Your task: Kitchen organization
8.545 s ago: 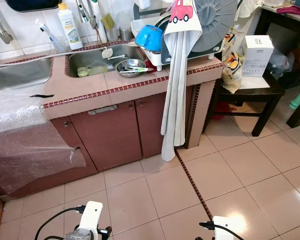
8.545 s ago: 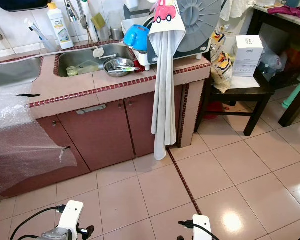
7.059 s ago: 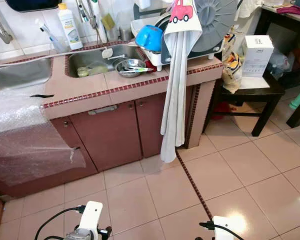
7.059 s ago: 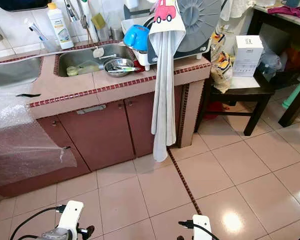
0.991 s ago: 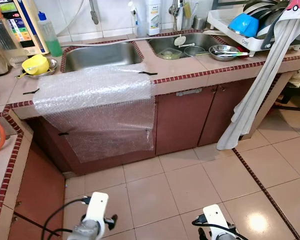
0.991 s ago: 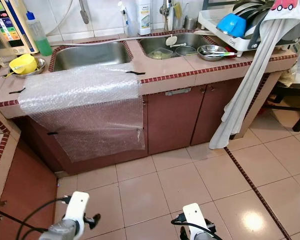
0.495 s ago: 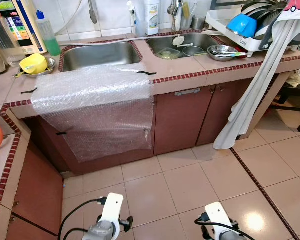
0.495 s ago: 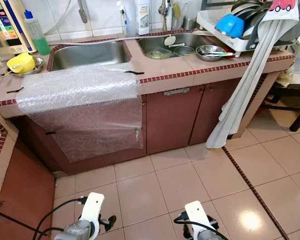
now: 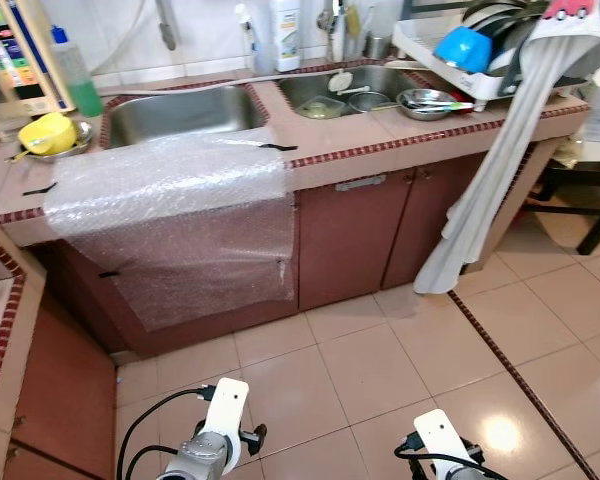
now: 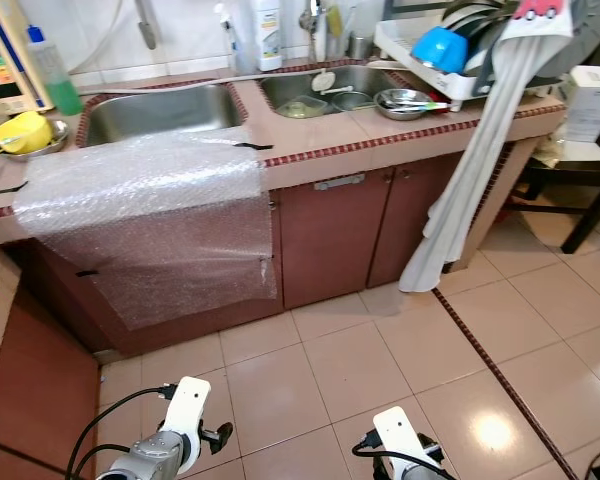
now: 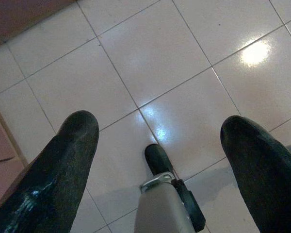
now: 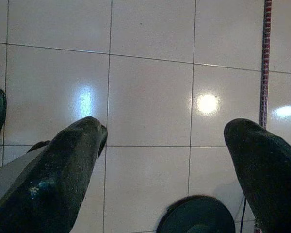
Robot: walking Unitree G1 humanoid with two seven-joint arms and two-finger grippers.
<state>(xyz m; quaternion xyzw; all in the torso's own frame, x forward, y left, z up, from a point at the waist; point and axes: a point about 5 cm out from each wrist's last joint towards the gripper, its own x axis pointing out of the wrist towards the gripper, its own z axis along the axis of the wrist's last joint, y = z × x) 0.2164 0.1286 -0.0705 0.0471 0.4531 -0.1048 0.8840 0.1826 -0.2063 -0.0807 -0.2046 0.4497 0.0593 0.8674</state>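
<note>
Setting: a home kitchen seen from the robot's head, looking down at a tiled counter (image 9: 380, 135) over brown cupboard doors (image 9: 340, 240), with pale floor tiles (image 9: 380, 370) in front.
Left gripper (image 11: 155, 141): hangs high over the floor, its two black fingers spread wide apart with nothing between them.
Right gripper (image 12: 165, 141): also hangs high over the floor, fingers spread wide, holding nothing.
Things to tidy: a metal bowl (image 9: 427, 100) with utensils sits on the counter edge beside the right-hand sink (image 9: 345, 90); a blue bowl (image 9: 460, 48) rests in the white dish rack (image 9: 430, 45) further right; a yellow cup (image 9: 48, 132) sits in a dish at the far left.
Other items: a sheet of bubble wrap (image 9: 180, 215) is taped over the counter in front of the left-hand sink (image 9: 180, 110) and droops down the cupboards; a long pale towel (image 9: 500, 160) hangs from the rack end almost to the floor; a green bottle (image 9: 72, 72) stands by the wall.
Key relation: the counter runs left to right across the view, ahead of both grippers. The metal bowl and rack lie ahead and to the right, so the right arm appears nearer to them.
Judgement: the robot seems to be on approach; no item is yet within reach.
</note>
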